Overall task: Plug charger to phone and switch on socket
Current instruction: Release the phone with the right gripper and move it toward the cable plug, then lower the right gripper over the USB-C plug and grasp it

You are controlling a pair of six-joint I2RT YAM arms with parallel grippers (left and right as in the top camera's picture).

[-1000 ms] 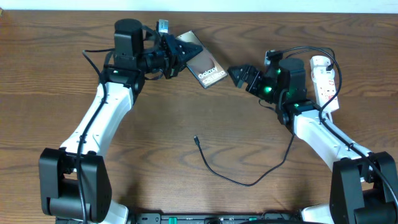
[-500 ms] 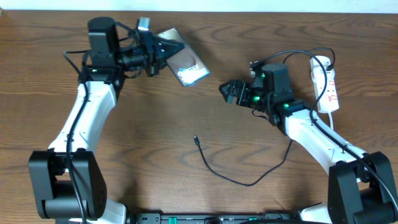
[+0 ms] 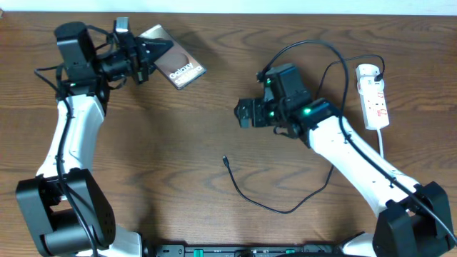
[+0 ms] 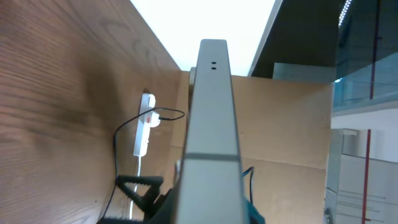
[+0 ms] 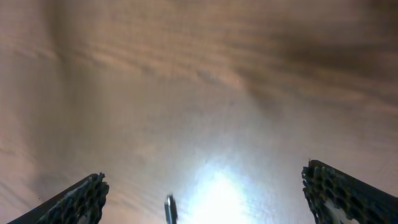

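My left gripper (image 3: 146,53) is shut on the phone (image 3: 175,66), a dark slab with white "Galaxy" lettering, held at the table's far left; in the left wrist view the phone's grey edge (image 4: 211,118) runs up the middle. The charger (image 3: 264,207) is a thin black cable curling on the table, its connector tip (image 3: 225,160) free at centre. My right gripper (image 3: 246,114) is open and empty, above and to the right of that tip; the tip shows at the bottom of the right wrist view (image 5: 169,208). The white socket (image 3: 374,96) lies at the far right.
The wooden table's back edge (image 3: 228,16) runs close behind the phone. The socket also shows in the left wrist view (image 4: 145,124), with a cardboard wall (image 4: 286,143) behind it. The right arm's thick black cables (image 3: 314,50) loop near the socket.
My left gripper has carried the phone further left along the back of the table. My right gripper has moved left and forward, away from the socket, towards the charger's tip.
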